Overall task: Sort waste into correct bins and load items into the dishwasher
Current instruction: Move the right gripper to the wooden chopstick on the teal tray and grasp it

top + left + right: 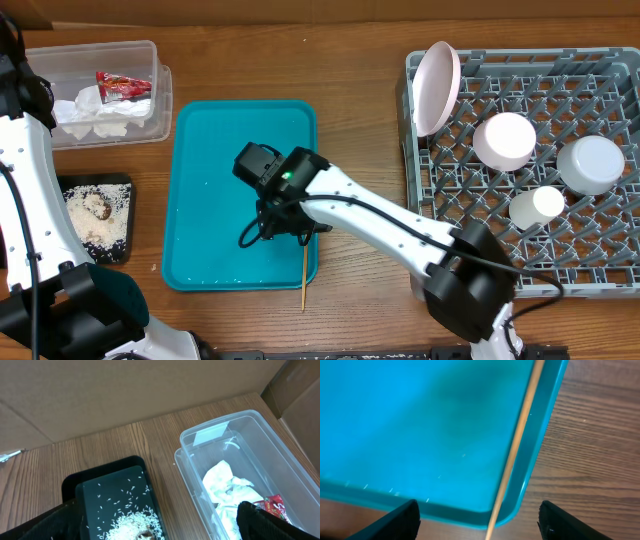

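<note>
The clear tub (150, 50) at the back left holds the crumpled white napkin (95, 115) and the red wrapper (122, 85). The black tray (95, 182) in front of it holds rice (95, 215) with a brown scrap. The grey dish rack (600, 250) holds the pink plate (437, 88) on edge, a pale pink bowl, the white bowl (590, 163) and the cup (537, 205). My right gripper (272, 228) (480, 520) is open and empty, low over the teal tray's front right corner. My left gripper (157, 525) is open and empty above the black tray (110, 467) and tub (182, 440).
The teal serving tray (200, 180) (420, 420) lies in the middle with a few rice grains on it. A thin wooden stick (304, 272) (520, 435) lies across its front right rim, between my right fingers but untouched. A cardboard wall stands behind the tub.
</note>
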`<action>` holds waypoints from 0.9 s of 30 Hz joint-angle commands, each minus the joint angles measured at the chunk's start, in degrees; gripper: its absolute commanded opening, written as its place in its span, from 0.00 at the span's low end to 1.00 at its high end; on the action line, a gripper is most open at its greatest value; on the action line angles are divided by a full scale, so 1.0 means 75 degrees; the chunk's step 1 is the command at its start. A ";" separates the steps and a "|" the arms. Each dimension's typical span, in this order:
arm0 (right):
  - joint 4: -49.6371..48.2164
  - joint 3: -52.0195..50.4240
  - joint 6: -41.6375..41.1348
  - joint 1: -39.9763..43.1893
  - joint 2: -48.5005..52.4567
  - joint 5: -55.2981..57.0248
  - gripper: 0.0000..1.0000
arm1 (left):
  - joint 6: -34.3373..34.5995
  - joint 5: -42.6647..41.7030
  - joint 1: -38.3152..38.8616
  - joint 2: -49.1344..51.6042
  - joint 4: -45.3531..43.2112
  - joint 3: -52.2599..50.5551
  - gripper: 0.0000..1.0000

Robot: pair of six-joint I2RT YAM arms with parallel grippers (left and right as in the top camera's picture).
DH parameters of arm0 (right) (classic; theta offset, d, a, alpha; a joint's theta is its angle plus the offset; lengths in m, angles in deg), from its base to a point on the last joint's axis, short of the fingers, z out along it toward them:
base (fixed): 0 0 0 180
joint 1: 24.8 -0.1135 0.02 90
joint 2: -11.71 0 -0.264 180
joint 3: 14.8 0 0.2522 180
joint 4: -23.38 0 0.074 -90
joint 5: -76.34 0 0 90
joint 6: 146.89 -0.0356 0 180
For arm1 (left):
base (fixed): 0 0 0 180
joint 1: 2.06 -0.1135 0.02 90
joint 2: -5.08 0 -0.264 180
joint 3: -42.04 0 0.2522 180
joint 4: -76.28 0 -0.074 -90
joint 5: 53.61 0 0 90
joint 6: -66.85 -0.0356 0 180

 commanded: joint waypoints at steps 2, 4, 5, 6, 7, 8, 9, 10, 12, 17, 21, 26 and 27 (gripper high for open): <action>-0.0082 0.0000 -0.0629 0.0000 0.0399 0.0117 0.77 | -0.0122 0.0128 0.0052 0.0035 -0.0012 0.0000 1.00; -0.0111 0.0000 -0.0632 0.0000 0.0501 0.0114 0.76 | -0.0122 0.0128 0.0052 0.0035 -0.0012 0.0000 1.00; -0.0114 0.0000 -0.0664 0.0000 0.0527 0.0114 0.75 | -0.0122 0.0128 0.0052 0.0035 -0.0012 0.0000 1.00; -0.0105 0.0000 -0.0764 0.0000 0.0571 0.0117 0.73 | -0.0122 0.0128 0.0052 0.0035 -0.0012 0.0000 1.00; -0.0108 -0.0006 -0.0839 0.0000 0.0618 0.0096 0.72 | -0.0122 0.0128 0.0052 0.0035 -0.0009 -0.0003 1.00; -0.0108 -0.0009 -0.0880 -0.0009 0.0656 0.0067 0.70 | -0.0122 0.0128 0.0052 0.0035 -0.0012 0.0000 1.00; -0.0117 -0.0035 -0.0976 -0.0009 0.0688 0.0058 0.70 | -0.0122 0.0128 0.0052 0.0035 -0.0012 0.0000 1.00; -0.0149 -0.0093 -0.1046 -0.0023 0.0705 0.0058 0.70 | -0.0122 0.0128 0.0052 0.0035 -0.0012 0.0000 1.00; -0.0262 -0.0265 -0.1207 -0.0029 0.0711 0.0035 0.70 | -0.0122 0.0128 0.0052 0.0035 -0.0012 0.0000 1.00; -0.0615 -0.0729 -0.1201 -0.0035 0.0711 -0.0172 0.69 | -0.0122 0.0128 0.0052 0.0035 -0.0012 -0.0003 1.00; -0.0968 -0.1107 -0.1166 -0.0044 0.0711 -0.0254 0.65 | -0.0122 0.0131 0.0052 0.0035 -0.0012 0.0000 1.00; -0.1533 -0.1565 -0.0793 -0.0137 0.0711 -0.0425 0.64 | -0.0122 0.0128 0.0052 0.0035 -0.0012 0.0000 1.00; -0.1547 -0.1580 -0.0796 -0.0143 0.0711 -0.0431 0.64 | -0.0122 0.0128 0.0052 0.0035 -0.0012 -0.0003 1.00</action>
